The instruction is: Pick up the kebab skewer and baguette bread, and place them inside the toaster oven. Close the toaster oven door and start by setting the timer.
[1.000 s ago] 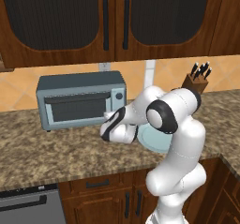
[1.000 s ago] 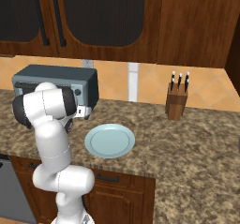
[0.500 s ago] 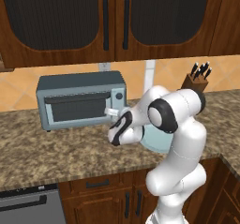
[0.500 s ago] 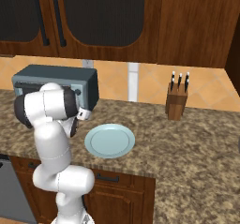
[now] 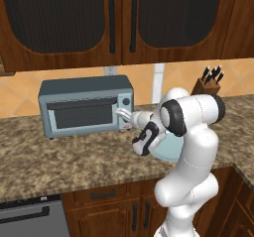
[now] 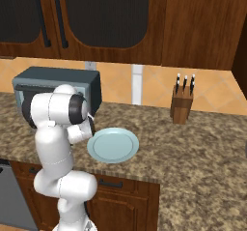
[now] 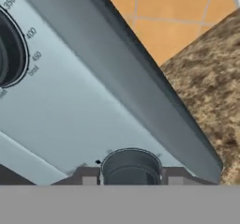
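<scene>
The toaster oven [image 5: 85,108] sits at the counter's back edge, its toaster oven door [image 5: 82,114] shut. The gripper [image 7: 131,178] pinches the lower of two knobs [image 7: 131,168]. One pale blue plate [image 6: 113,144] and one knife block [image 6: 182,105] stand nearby.

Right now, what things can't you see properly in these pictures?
- Inside the toaster oven: its door is shut and the window is dark in the left base view.
- Gripper fingertips: low in the hand view, either side of the lower knob.
- Upper knob: cut by the hand view's left edge.
</scene>
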Robot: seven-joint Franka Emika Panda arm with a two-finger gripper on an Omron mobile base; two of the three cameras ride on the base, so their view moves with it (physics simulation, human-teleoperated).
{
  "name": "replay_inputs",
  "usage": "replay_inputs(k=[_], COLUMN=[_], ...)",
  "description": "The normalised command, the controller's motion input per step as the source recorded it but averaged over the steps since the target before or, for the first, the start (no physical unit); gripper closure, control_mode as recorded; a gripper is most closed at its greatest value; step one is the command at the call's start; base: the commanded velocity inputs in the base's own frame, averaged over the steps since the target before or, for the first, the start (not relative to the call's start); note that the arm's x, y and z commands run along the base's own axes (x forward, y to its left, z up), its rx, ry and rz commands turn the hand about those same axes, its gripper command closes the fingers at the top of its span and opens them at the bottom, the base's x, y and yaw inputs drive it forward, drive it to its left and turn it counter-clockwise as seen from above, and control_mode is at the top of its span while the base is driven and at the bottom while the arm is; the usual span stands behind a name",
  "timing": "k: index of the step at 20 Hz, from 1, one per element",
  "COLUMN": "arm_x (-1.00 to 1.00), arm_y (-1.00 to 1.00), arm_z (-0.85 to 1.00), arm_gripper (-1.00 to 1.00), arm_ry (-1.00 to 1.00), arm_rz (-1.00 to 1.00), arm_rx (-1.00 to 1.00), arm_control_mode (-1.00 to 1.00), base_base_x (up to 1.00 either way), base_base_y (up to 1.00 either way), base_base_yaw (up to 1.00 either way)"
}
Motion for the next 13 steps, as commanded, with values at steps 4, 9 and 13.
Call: replay_inputs(k=[4, 9, 13], arm_x=[0.0, 0.0, 0.0], arm_y=[-0.14, -0.18, -0.19], arm_z=[-0.17, -0.18, -0.14], arm_gripper=[1.0, 1.0, 1.0], arm_ry=[-0.09, -0.09, -0.13], arm_rz=[0.0, 0.0, 0.0], arm_rx=[0.37, 0.37, 0.39], arm_control_mode=[-1.0, -1.0, -1.0], base_base_x=[0.0, 0.0, 0.0], base_base_y=[0.0, 0.0, 0.0], base_base_yaw=[0.0, 0.0, 0.0])
